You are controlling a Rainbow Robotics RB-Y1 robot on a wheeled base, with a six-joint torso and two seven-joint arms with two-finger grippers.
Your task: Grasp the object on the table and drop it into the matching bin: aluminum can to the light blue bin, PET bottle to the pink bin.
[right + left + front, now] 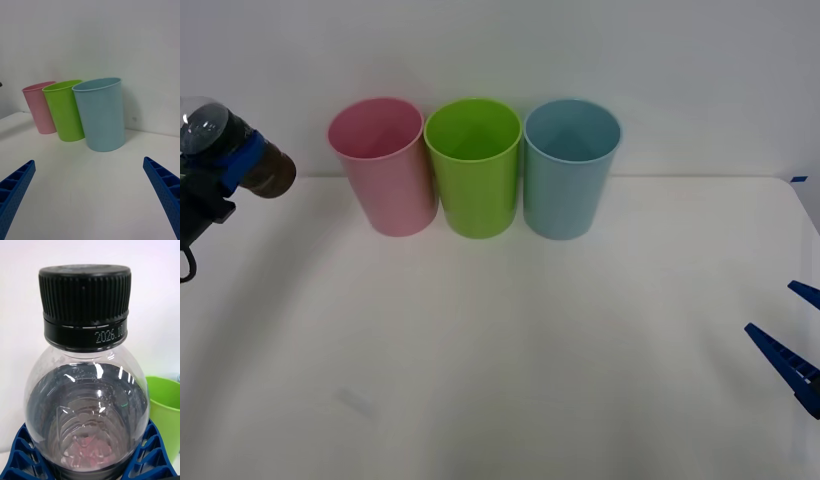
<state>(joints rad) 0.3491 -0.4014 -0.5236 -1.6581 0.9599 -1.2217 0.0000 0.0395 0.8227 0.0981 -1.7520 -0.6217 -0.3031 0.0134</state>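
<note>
My left gripper is shut on the PET bottle, a small clear bottle with a dark label. It holds the bottle tilted above the table's far left, left of the pink bin. In the left wrist view the black cap and the bottle sit between my blue fingers. The light blue bin stands at the right end of the row. My right gripper rests open at the table's right edge, nothing between its fingers.
A green bin stands between the pink and light blue ones, all three close together by the back wall. From the right wrist the row runs pink bin, green bin, light blue bin. The green rim shows behind the bottle.
</note>
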